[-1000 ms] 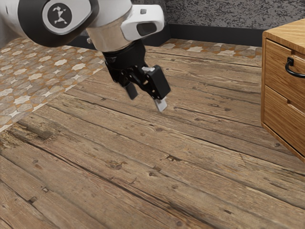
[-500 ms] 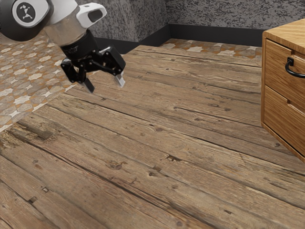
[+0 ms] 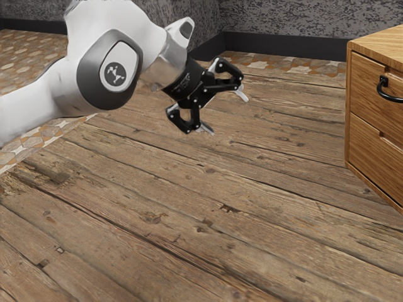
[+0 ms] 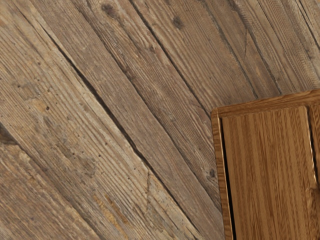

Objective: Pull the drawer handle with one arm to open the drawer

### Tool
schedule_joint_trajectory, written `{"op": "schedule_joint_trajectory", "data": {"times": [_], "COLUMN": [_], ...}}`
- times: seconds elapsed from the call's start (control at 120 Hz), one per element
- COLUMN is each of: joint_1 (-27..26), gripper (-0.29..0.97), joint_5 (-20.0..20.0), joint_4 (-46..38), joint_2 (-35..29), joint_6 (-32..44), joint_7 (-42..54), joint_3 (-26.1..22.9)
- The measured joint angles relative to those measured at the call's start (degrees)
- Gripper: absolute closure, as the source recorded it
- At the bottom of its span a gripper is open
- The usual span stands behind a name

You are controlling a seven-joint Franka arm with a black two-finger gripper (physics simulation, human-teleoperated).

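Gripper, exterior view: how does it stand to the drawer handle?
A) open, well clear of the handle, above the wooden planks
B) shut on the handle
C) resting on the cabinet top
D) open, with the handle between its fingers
A: the gripper hangs open above the wooden planks, and the black drawer handle sits far off toward the exterior view's right, untouched.
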Motion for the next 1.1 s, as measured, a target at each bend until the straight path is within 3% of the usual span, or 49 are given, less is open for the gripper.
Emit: {"op": "schedule_joint_trajectory", "data": {"times": [0.117,0.25,0.333,0.683,1.1], "joint_1": [-2.1,-15.7,-19.2,-19.2,-17.9], "gripper": [0.0,0.0,0.0,0.0,0.0], "joint_5": [-0.1,-0.1,-0.2,-0.1,-0.2], "joint_4": [3.2,7.4,8.4,18.5,34.4], "joint_2": [3.5,7.5,9.3,19.8,32.3], "joint_6": [6.6,11.0,13.2,17.2,18.4], "joint_7": [-3.2,-6.3,-7.9,-12.6,-15.6], "joint_3": [0.1,8.3,10.1,10.3,3.2]}}
